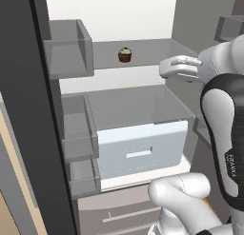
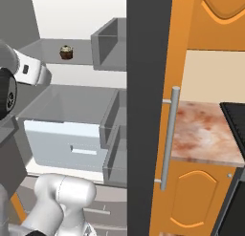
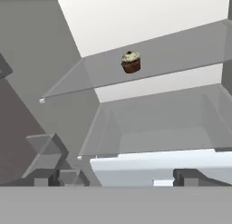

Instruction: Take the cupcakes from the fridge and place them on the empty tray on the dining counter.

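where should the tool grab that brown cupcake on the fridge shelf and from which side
Grip the brown cupcake around its dark wrapper, below the pale top, coming in level from the open front of the fridge shelf. It stands upright and alone, so both sides look free for the open tool.

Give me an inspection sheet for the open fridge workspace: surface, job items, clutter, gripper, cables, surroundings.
Surface: grey shelf inside the open grey steel fridge; white drawer below.
Job's things: one dark brown cupcake with pale cream top stands upright on the shelf; second cupcake, tray not seen.
Clutter: nothing seen.
Gripper: gripper open, holding nothing, aimed into the fridge, short of the cupcake.
Cables: nothing seen.
Surroundings: orange cabinets and pinkish marbled countertop right of the fridge.
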You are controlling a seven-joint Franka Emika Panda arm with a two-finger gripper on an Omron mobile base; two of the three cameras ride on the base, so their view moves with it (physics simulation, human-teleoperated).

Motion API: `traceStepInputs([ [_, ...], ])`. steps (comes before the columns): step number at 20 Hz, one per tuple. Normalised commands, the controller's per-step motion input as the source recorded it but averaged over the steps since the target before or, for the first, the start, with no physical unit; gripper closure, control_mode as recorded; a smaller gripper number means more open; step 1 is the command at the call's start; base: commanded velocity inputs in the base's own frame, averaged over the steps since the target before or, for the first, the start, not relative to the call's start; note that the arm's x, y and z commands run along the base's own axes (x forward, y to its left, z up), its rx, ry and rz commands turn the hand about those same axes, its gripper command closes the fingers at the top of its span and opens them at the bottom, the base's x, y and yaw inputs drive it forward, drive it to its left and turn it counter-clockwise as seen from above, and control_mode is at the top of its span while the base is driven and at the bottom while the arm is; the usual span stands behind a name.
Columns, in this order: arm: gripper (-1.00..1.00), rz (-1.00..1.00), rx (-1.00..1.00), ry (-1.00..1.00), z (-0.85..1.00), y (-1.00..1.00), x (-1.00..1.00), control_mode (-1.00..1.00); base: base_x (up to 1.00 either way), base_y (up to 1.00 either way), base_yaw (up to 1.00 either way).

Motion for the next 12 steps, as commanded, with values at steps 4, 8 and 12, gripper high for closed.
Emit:
traceStepInputs([
  [4,-1.00,0.00,0.00,0.07,0.34,0.10,0.88,-1.00,0.00,0.00,0.00],
  [8,-1.00,0.00,0.00,0.01,0.17,0.04,0.82,-1.00,0.00,0.00,0.00],
  [12,-1.00,0.00,-0.01,0.00,0.01,0.00,0.88,-1.00,0.00,0.00,0.00],
])
